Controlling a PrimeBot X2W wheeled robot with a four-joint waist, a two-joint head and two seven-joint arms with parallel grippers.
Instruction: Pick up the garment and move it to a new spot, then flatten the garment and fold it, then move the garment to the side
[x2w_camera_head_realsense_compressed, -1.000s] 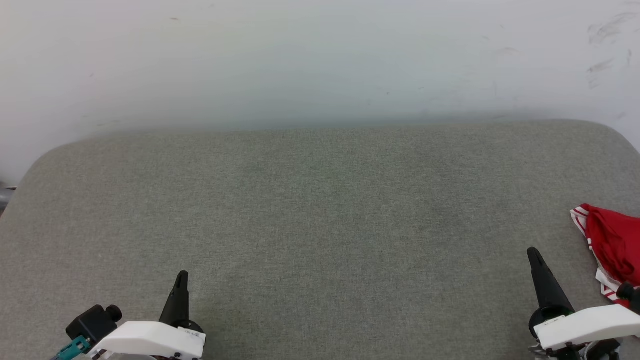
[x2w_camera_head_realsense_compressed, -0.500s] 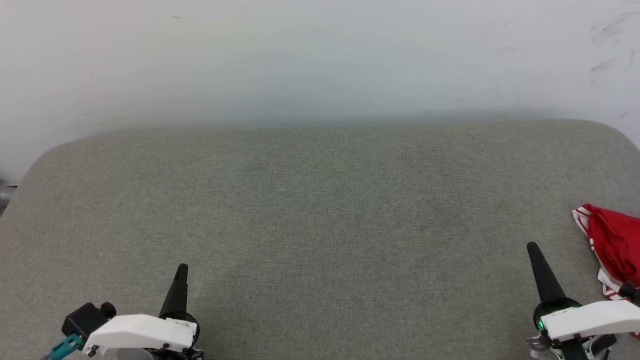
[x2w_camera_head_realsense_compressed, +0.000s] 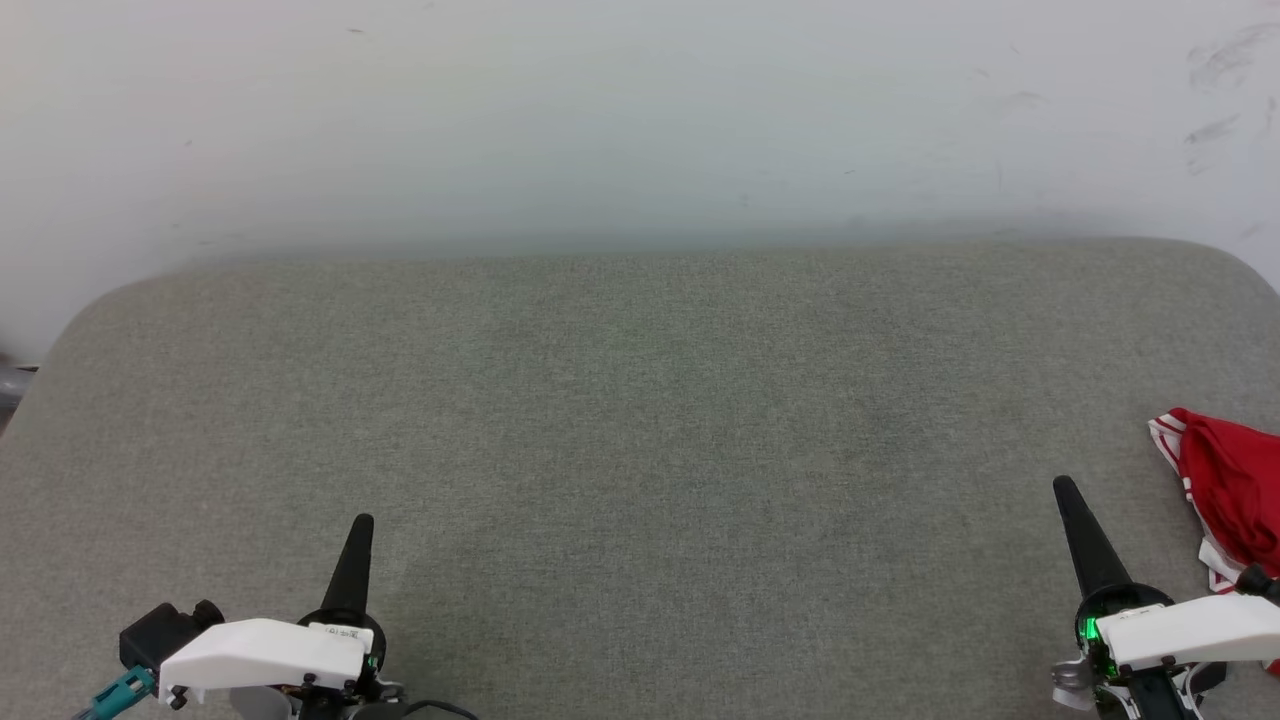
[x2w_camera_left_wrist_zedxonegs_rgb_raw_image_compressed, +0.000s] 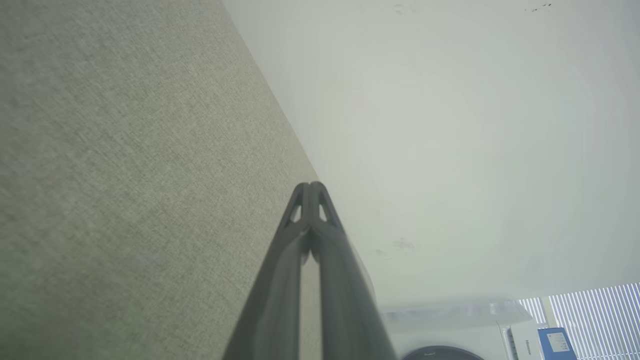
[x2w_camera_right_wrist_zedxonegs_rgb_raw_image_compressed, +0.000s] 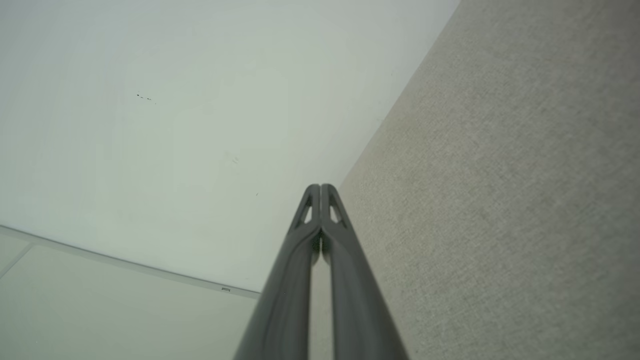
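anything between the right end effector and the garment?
Nothing. In the head view, only bare grey fabric surface separates the shut right end effector from the garment at the right edge.

The left gripper (x2w_camera_left_wrist_zedxonegs_rgb_raw_image_compressed: 310, 186) rises from the bottom edge, its two dark fingers pressed tip to tip with nothing between them. Grey-green fabric surface (x2w_camera_left_wrist_zedxonegs_rgb_raw_image_compressed: 125, 175) occupies the left side; a pale wall (x2w_camera_left_wrist_zedxonegs_rgb_raw_image_compressed: 450, 140) the right. Window blinds (x2w_camera_left_wrist_zedxonegs_rgb_raw_image_compressed: 600, 315) sit at lower right.
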